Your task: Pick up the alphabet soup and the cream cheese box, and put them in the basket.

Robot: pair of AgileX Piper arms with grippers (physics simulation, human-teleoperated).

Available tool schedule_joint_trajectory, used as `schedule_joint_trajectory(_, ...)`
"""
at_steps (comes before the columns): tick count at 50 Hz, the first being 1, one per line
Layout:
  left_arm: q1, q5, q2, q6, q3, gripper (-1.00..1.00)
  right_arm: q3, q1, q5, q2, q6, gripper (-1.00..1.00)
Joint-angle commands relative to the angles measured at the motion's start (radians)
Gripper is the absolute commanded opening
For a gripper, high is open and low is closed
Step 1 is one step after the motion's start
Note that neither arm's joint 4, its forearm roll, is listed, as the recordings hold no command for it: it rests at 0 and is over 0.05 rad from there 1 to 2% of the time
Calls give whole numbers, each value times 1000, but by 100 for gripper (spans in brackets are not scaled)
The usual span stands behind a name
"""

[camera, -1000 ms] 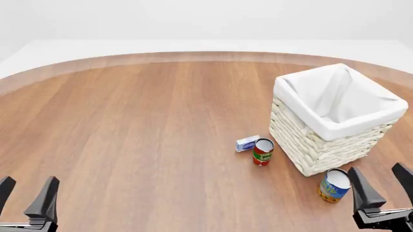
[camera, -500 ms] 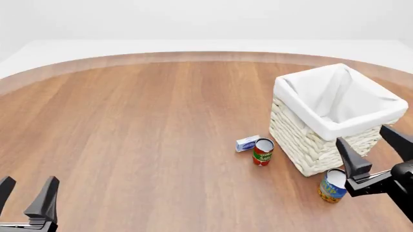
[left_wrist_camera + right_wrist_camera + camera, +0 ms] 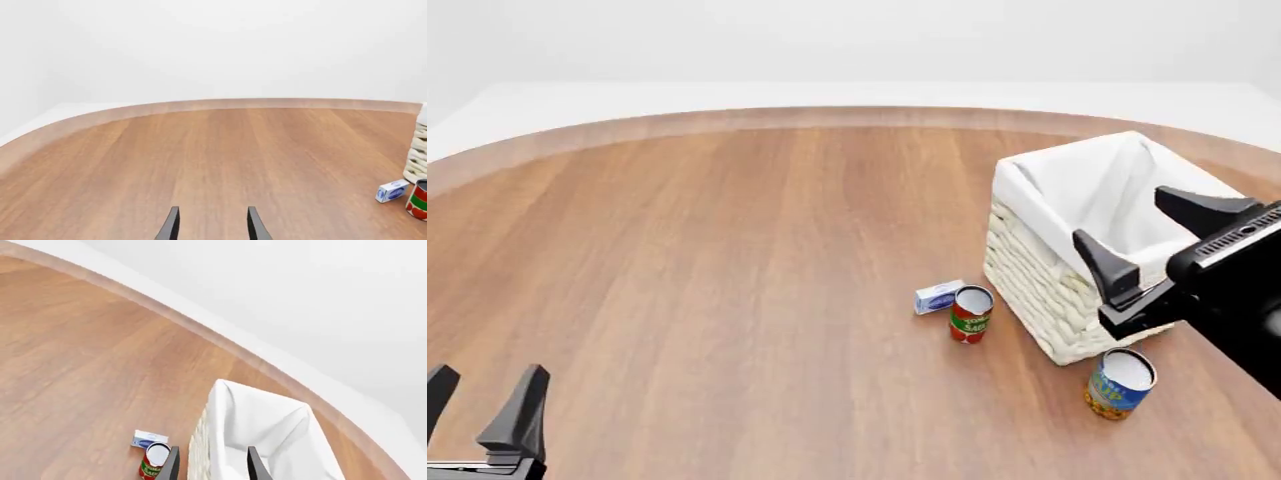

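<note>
- Right gripper hangs in front of the basket, above its near side, with both dark fingers spread wide and nothing between them.
- Left gripper sits at the near left corner of the front view, well apart from the basket, fingers likewise parted and empty; in its wrist view the two fingertips frame bare wood.
- Alphabet soup stands upright on the table, just beside the basket's nearest corner, below the right gripper and not touched by it.
- Cream cheese box lies flat on the wood near the basket's left wall, a little apart from it.
- Red-and-green can stands upright just beside the cream cheese box, between that box and the basket's lower left wall.
- Basket holds only its white cloth liner, as far as the right wrist view shows; part of the inside is hidden by the fingers.
</note>
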Motion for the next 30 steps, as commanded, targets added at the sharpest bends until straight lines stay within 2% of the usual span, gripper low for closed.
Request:
schedule_joint_trajectory(1, 0, 0, 0, 0, 0, 100, -85, 76, 23, 111, -70, 100)
schedule_joint_trajectory(10, 0, 0, 0, 0, 0, 100, -121, 126, 38, 188, -146, 100)
schedule_joint_trajectory(20, 0, 0, 0, 0, 0, 100, -205, 184, 119, 259, -182, 100)
schedule_joint_trajectory(30, 0, 0, 0, 0, 0, 100, -241, 229, 176, 284, -226, 100)
